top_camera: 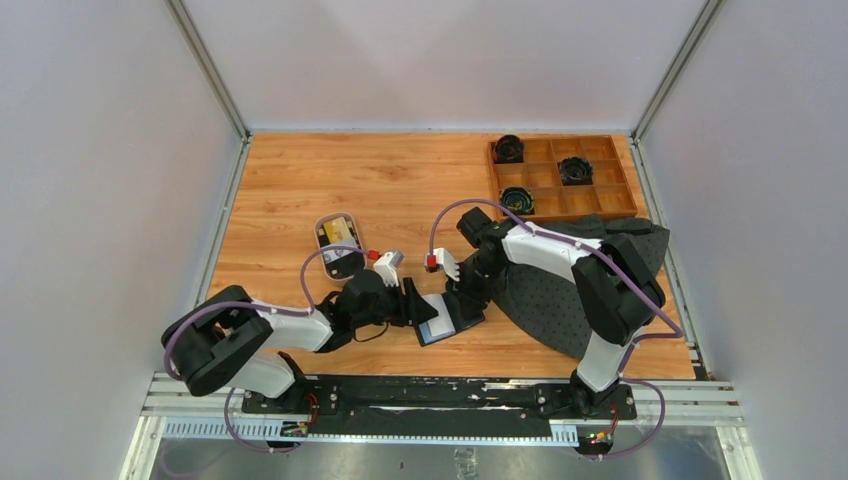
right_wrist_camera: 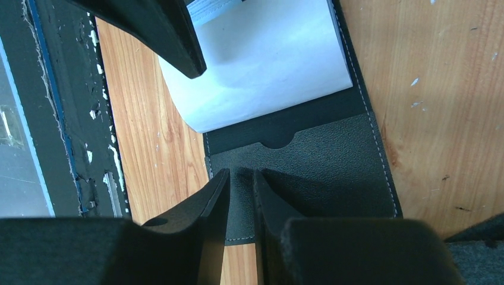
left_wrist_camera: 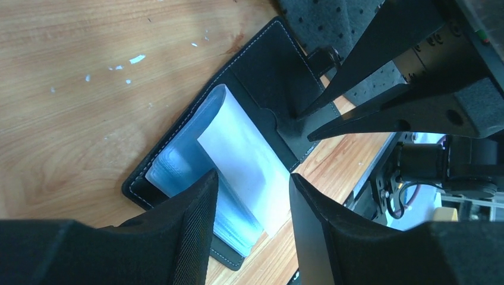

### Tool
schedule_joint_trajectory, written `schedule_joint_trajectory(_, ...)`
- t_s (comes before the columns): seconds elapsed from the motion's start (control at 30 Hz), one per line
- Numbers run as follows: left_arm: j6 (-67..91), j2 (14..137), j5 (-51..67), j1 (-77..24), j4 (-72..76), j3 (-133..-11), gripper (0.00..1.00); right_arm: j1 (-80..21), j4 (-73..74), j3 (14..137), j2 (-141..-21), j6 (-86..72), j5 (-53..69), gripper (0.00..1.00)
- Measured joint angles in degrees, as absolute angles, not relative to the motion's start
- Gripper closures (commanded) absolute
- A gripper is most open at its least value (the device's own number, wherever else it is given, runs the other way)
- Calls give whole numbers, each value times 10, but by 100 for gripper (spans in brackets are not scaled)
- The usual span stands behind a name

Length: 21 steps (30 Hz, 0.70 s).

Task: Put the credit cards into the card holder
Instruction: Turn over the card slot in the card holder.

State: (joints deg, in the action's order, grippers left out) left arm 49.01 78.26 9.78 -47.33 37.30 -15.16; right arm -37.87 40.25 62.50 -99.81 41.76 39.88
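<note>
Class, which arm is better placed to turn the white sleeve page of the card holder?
Left, probably: the left gripper straddles the white sleeve page, while the right gripper is resting on the flap of the card holder.

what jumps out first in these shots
An open black card holder lies at the near middle of the table. The right claw holds down its bare flap while the left claw straddles a white sleeve page lying over its other sleeves. Far right, a wooden box holds three black coils.
</note>
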Motion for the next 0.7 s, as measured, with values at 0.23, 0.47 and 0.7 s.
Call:
schedule_joint_trajectory(0.23, 515, 839, 127, -473, 443, -152, 58, -379, 404, 625, -998, 418, 401, 76)
schedule_joint_trajectory(0.47, 548, 858, 157, -473, 535, -151, 58, -379, 415, 641, -998, 417, 416, 74)
schedule_joint_trajectory(0.7, 560, 868, 174, -473, 564, -154, 50, -364, 430, 652, -995, 413, 442, 69)
